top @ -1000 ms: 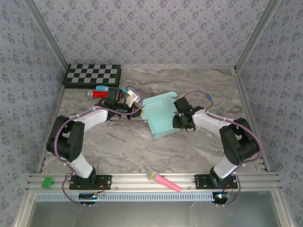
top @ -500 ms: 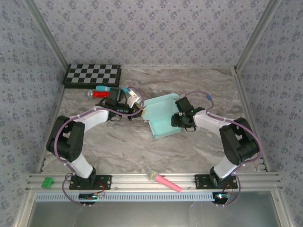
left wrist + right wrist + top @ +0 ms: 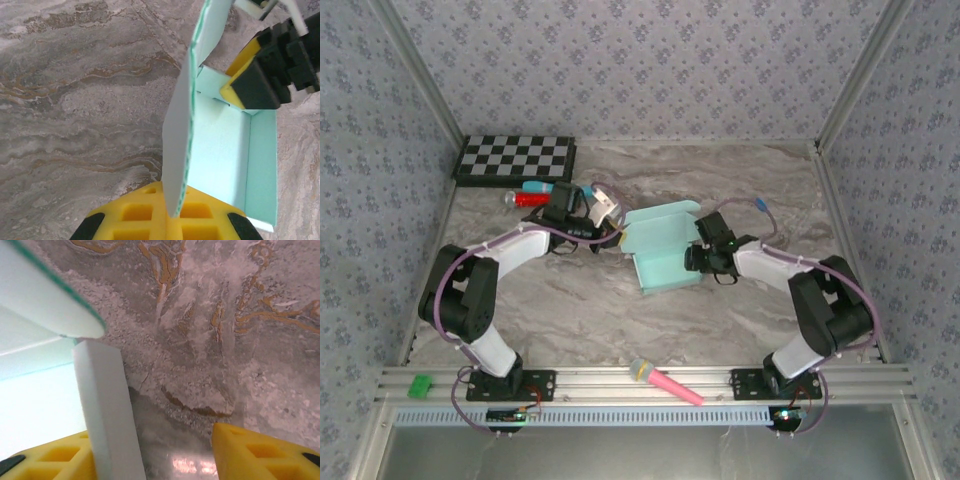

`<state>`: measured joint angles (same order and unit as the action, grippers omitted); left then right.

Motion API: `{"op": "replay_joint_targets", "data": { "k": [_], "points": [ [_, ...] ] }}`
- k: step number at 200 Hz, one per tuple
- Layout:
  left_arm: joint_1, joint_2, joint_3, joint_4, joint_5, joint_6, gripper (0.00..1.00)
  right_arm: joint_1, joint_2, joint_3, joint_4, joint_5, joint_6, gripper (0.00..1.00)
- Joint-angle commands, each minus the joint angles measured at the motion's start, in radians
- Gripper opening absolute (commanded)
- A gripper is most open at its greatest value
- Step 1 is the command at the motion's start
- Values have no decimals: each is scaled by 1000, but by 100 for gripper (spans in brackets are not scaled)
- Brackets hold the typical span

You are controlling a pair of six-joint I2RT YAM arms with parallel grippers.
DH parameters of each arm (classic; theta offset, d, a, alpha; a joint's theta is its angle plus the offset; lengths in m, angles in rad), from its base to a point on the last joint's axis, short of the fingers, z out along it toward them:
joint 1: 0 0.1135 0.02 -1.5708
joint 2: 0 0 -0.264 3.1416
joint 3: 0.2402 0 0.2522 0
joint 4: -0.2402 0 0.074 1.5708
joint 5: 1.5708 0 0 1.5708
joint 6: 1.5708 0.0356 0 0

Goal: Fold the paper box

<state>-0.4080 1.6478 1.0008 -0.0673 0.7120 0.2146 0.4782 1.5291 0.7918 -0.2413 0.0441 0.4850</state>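
The pale aqua paper box [image 3: 658, 250] lies partly folded at mid-table, walls up and the top open. My left gripper [image 3: 613, 230] is at its left side, shut on an upright flap [image 3: 182, 130] that runs edge-on out of the yellow fingers [image 3: 135, 215]. My right gripper [image 3: 698, 258] is at the box's right side and open. One box wall [image 3: 107, 415] stands just inside its left finger [image 3: 55, 457], and bare table shows across to its right finger [image 3: 260, 450]. The box's floor [image 3: 220, 150] shows in the left wrist view.
A black-and-white checkerboard [image 3: 515, 158] lies at the back left, with a red and a blue cylinder [image 3: 530, 196] in front of it. A pink microphone-shaped toy [image 3: 665, 382] and a green block [image 3: 419, 385] rest on the near rail. Patterned walls close in the table.
My right gripper has widened slightly beside the box's right wall. The box's rear flap has come down a little. The left gripper keeps its hold.
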Motion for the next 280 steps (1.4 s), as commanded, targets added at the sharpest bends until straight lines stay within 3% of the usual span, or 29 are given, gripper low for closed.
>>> {"op": "replay_joint_targets", "data": {
  "k": [1, 61, 84, 115, 146, 168, 225, 267, 280],
  "points": [
    [-6, 12, 66, -45, 1, 48, 0, -10, -100, -37, 40, -11, -24, 60],
    [-5, 53, 146, -115, 16, 113, 0, -120, -267, -77, -28, -67, -54, 65],
    [-4, 71, 160, -121, 20, 119, 5, -178, -292, -82, -41, -97, -67, 64],
    [-6, 77, 150, -80, -22, 79, 27, -251, -267, -61, -67, -127, -93, 63],
    [-6, 49, 127, -32, -77, 29, 57, -293, -241, -34, -82, -123, -126, 63],
    [-6, 13, 112, -29, -92, 33, 64, -339, -223, -15, -80, -138, -139, 63],
    [-5, -147, 54, -80, -145, 22, 65, -469, -41, 187, -200, -184, -255, 58],
    [25, -347, 18, -180, -294, -30, 66, -515, 130, 391, -285, -137, -311, 54],
    [51, -394, 10, -209, -373, -81, 71, -526, 203, 492, -322, -127, -328, 53]
  ]
}}
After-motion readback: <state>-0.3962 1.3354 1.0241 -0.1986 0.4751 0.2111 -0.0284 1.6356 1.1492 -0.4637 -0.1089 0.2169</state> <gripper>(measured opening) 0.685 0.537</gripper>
